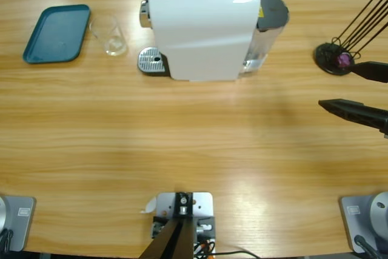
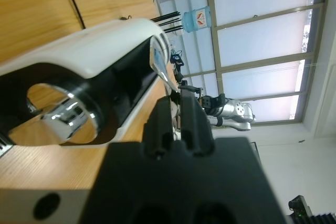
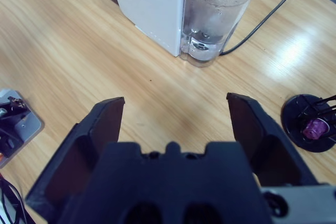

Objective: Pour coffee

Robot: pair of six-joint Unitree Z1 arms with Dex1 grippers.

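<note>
L gripper [image 2: 176, 98]: jaws narrow, nearly together, nothing between them. In its wrist view it's close up on the coffee machine [image 2: 94, 45], w/ the chrome spout [image 2: 63, 114] just beside it. I can't pick this gripper out in the high view.

R gripper [image 1: 334, 85]: jaws wide, empty, well above the table [image 1: 194, 150] at the far right, near the capsule stand [image 1: 336, 59]. Its wrist view looks toward the water tank [image 3: 215, 19] at the machine's back.

Glass tumbler [image 1: 110, 36]: upright, long axis vertical, on the table betw. teal tray [image 1: 57, 33] and drip grate [image 1: 151, 62], so not under the spout. No coffee visible in it; looks empty from here.

Key relation: the tumbler is on the spout side, w/ the whole machine betw. it and the R gripper. L arm is prob. nearer, so it's the likely one to fetch the tumbler.
</note>
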